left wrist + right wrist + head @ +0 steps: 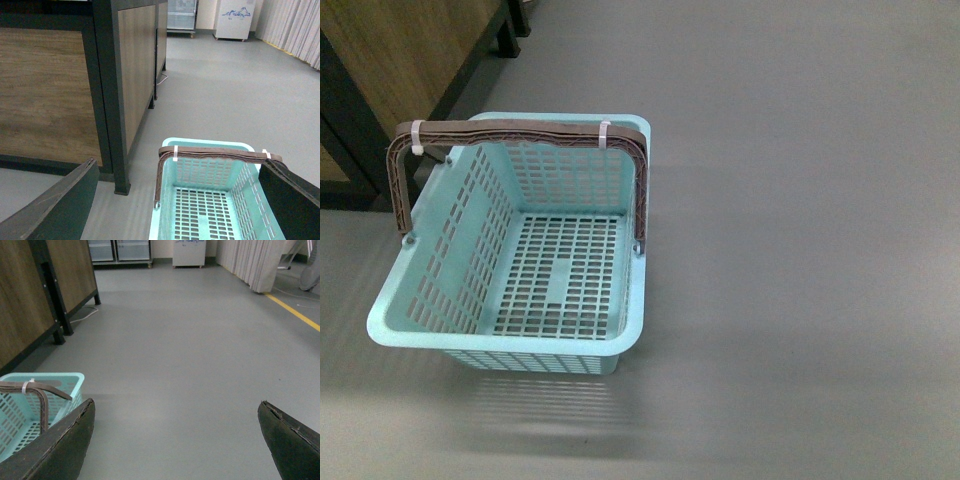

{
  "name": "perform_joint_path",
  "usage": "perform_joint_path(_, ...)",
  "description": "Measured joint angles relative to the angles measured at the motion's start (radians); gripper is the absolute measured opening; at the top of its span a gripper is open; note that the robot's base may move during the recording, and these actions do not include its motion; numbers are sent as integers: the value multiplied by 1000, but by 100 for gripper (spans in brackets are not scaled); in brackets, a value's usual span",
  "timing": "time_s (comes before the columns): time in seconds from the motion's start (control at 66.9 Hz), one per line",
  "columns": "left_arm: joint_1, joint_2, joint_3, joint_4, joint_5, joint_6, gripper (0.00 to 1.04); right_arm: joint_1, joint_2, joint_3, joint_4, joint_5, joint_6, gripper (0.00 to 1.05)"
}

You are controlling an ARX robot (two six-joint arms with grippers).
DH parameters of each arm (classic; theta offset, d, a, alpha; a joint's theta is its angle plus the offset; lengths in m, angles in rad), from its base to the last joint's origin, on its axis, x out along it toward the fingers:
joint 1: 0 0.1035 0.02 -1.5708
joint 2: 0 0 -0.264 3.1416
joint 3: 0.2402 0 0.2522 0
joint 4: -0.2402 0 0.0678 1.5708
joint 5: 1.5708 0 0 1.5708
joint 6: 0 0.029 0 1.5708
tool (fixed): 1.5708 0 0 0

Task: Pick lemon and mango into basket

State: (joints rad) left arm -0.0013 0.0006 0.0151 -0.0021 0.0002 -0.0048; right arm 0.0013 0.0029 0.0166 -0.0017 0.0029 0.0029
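No lemon or mango in view — probably firm, smooth; grip across the middle. Empty basket (500,342); left gripper (177,165), right gripper (176,404) spread wide.

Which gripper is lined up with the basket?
The left gripper: the basket sits between its open fingers; the right gripper frames bare floor, basket off to one side.

Your light-teal slotted basket (435,235) sits upright on the grey floor, brown handle (520,133) raised, nothing inside.
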Motion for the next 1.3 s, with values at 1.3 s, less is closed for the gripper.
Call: perform_joint_path(1.3, -235, 2300, 1276, 269, -105, -1516, 98, 0, 0, 0, 0, 0, 0, 96)
